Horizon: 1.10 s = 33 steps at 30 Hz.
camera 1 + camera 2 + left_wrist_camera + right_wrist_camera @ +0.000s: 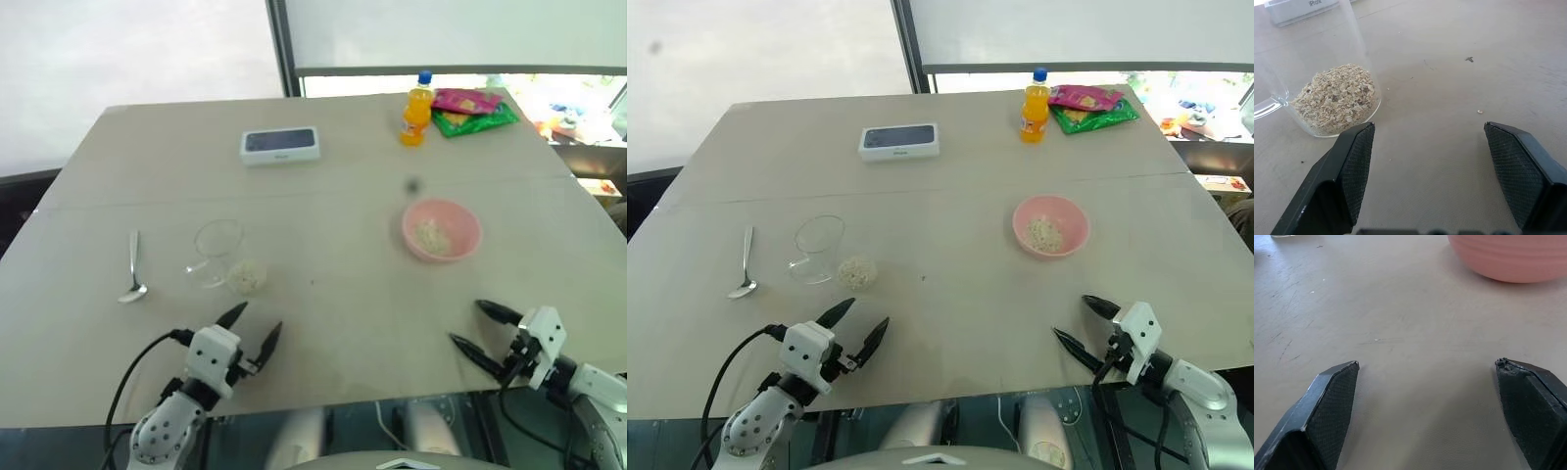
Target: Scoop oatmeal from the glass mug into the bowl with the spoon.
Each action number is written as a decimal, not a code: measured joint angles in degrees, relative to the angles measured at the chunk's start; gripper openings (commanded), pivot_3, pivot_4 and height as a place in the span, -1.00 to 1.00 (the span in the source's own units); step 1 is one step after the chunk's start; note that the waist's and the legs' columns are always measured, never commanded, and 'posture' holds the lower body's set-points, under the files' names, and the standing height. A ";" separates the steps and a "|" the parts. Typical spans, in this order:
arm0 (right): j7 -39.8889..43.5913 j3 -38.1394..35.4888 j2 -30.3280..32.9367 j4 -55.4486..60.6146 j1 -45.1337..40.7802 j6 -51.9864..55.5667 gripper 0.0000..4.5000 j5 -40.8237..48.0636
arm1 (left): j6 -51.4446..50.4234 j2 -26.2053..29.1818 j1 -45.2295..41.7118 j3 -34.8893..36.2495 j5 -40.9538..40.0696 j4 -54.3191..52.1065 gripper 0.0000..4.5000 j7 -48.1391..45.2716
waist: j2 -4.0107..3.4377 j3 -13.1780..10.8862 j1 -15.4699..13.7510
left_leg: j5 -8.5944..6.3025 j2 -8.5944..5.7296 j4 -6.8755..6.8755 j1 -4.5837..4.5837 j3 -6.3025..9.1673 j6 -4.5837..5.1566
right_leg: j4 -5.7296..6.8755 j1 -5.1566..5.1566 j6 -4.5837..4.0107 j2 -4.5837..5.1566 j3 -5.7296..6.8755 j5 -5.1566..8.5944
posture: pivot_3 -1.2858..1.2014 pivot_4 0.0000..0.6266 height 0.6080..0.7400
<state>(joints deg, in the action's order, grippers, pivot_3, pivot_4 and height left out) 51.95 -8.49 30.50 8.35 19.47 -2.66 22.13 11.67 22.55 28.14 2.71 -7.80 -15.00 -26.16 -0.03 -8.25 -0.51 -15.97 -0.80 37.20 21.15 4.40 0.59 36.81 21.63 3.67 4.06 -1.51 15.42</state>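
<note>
The table (pixel 323 294) carried every task item, and neither arm had hold of any of them. The pink bowl (pixel 442 230) stood well to the right of the spoon, past the mug, and already held a small heap of oats; its wall rose just ahead of the right gripper (pixel 482 327), whose jaws stood wide apart and empty. The glass mug (pixel 219 255) stood upright just to the right of the spoon, its oatmeal (pixel 247 276) heaped at the bottom. The left gripper (pixel 254 328) hovered near the mug, jaws spread and empty. The spoon (pixel 133 267) lay flat and untouched, handle pointing away from the robot. Judged step: none in progress, with transfer possibly finished or a further scoop pending. Any further scoop would call for the left gripper to shift left and close on the thin handle.
</note>
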 measured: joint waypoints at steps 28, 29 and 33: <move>0.66 0.89 0.30 -0.39 -2.57 1.12 1.00 -0.38 | -1.12 -1.13 1.55 0.15 -0.43 -1.98 0.68 0.85 | 0.01 -0.01 0.14 | 0.00 0.00 0.00 -0.05 -0.05 0.00 | 0.00 -0.01 0.00 0.00 -0.05 0.00 | 0.03 -0.52 1.00; 0.89 1.04 0.35 -0.35 -2.72 1.15 1.00 -0.34 | -1.12 -1.35 1.94 0.56 -0.91 -2.10 0.68 0.94 | 0.01 -0.01 0.20 | 0.00 0.01 0.00 -0.05 -0.05 0.00 | 0.00 -0.01 0.00 -0.01 -0.05 0.00 | 0.03 -0.52 1.00; 1.67 3.23 0.73 3.57 -2.69 4.10 1.00 1.13 | -0.85 -1.65 3.67 5.18 -6.19 -1.06 0.68 -0.20 | -0.09 -0.15 0.78 | 0.00 0.09 -0.06 -0.02 0.00 0.00 | 0.02 0.03 0.00 -0.04 -0.02 0.00 | 0.03 -0.52 1.00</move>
<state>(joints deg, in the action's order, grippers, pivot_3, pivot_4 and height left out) 53.62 -5.27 31.23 11.92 16.77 1.44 23.26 10.82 20.90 31.81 7.89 -13.99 -16.07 -26.35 -0.12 -8.39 0.27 -15.97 -0.71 37.13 21.14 4.40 0.59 36.83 21.67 3.67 4.01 -1.53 15.42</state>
